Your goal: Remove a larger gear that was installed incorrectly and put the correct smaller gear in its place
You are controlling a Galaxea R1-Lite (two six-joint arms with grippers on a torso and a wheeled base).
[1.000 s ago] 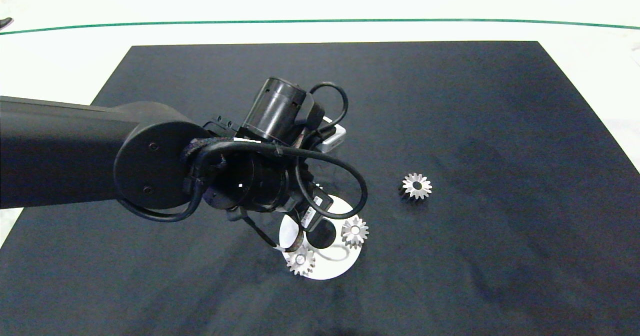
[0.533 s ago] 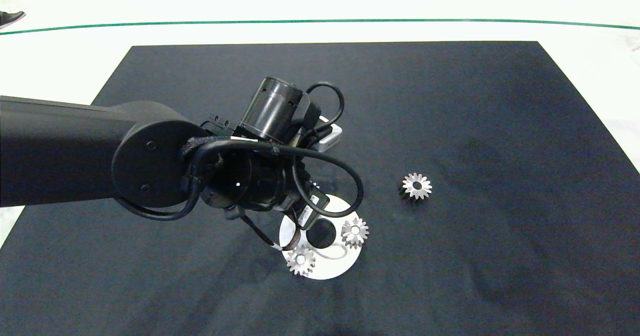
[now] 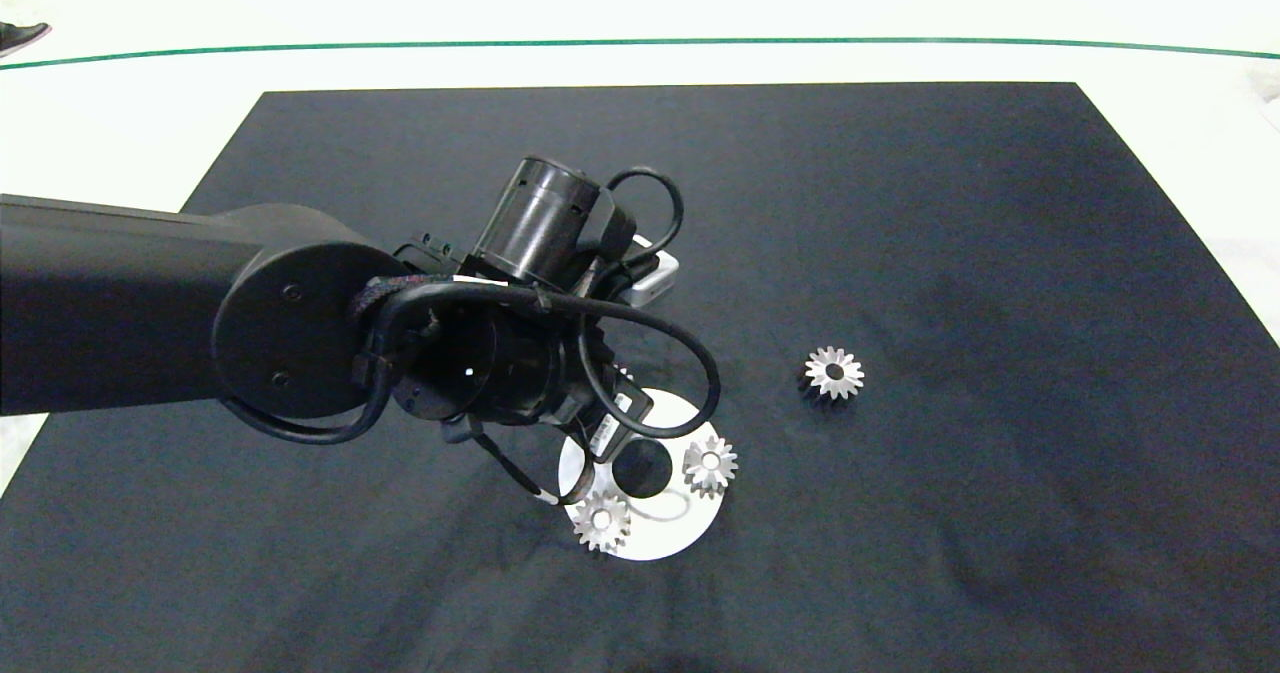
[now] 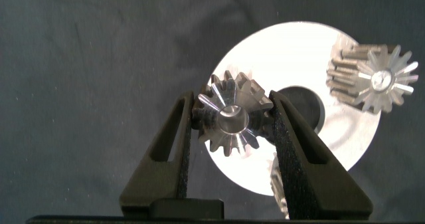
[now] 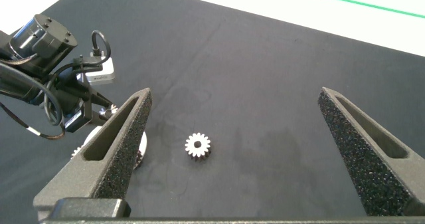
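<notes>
Left end effector clamped on a gear at the disc; right end effector wide apart, off to the side.

Head view: the left arm (image 3: 150, 303) reaches in over a black mat (image 3: 900, 203), its wrist covering the far part of a round silver disc (image 3: 650, 543). 2 small gears (image 3: 710, 463) (image 3: 601, 520) sit on the disc beside its dark centre hole. The larger gear (image 3: 835, 373) lies alone on the mat, well apart from the disc. Left wrist view: the left end effector (image 4: 234, 111) is closed on the smaller gear (image 4: 229, 121), 1 finger (image 4: 182, 134) against each side of its teeth, over the disc's rim. Right wrist view: the right end effector (image 5: 236, 98) hangs above the mat, spread wide with nothing between its fingers; the larger gear (image 5: 198, 145) lies below on the mat.
</notes>
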